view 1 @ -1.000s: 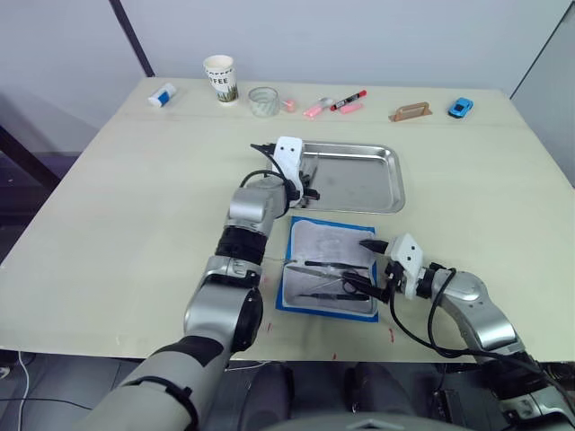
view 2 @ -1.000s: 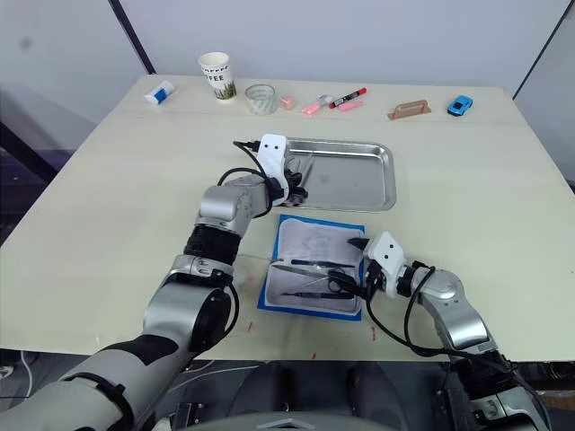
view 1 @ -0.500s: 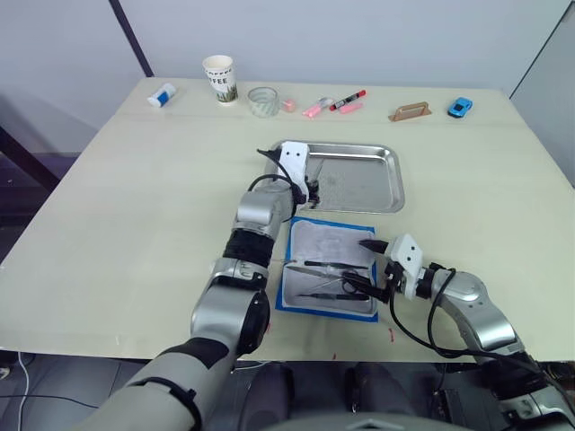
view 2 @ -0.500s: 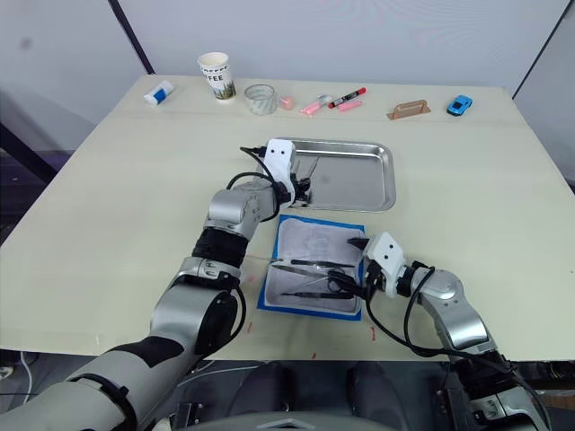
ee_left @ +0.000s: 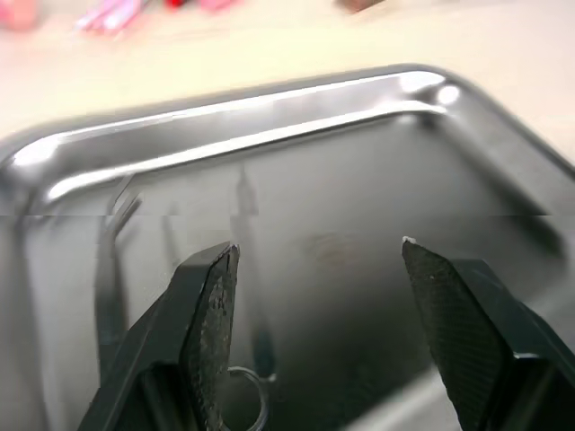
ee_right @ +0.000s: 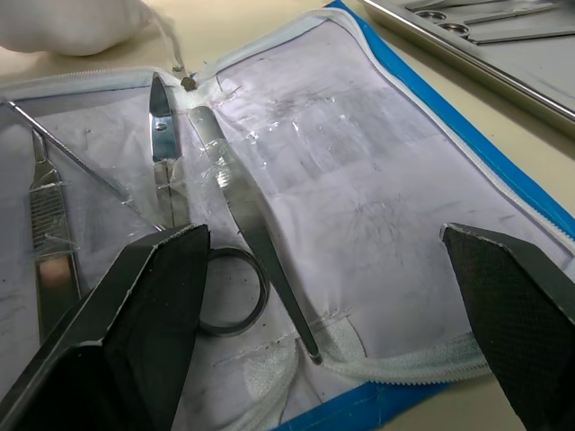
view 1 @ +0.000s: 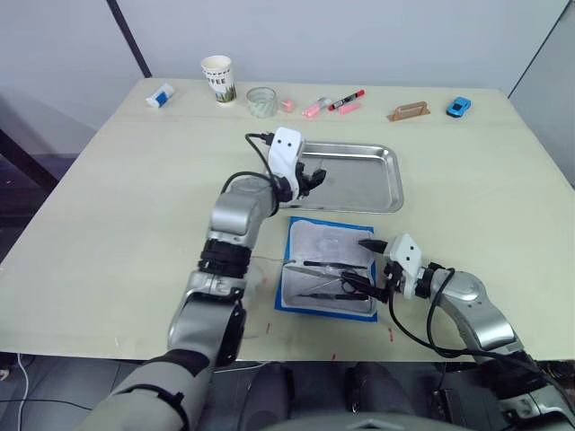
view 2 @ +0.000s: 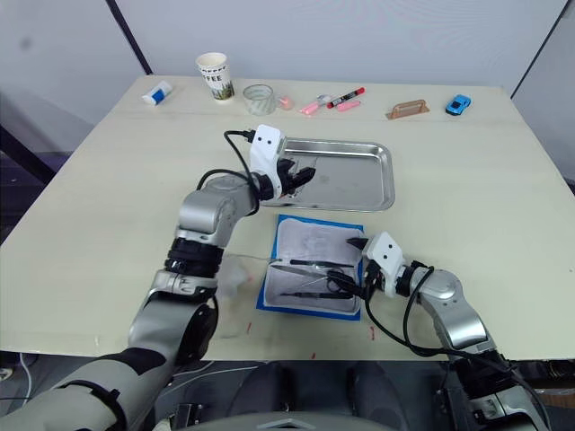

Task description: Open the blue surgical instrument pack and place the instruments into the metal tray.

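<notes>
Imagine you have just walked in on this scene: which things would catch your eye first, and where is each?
The opened blue surgical instrument pack lies at the table's near middle, pale lining up, with scissors and other slim instruments on it. Just beyond it sits the shiny metal tray, already holding a few instruments at its left end. The left gripper hangs open over that end, while the right gripper is open at the pack's right edge.

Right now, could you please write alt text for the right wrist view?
The open right gripper hovers over the opened blue surgical instrument pack, where scissors, tweezers and a thin handled tool lie on its pale lining. The metal tray sits beyond, holding more instruments.
</notes>
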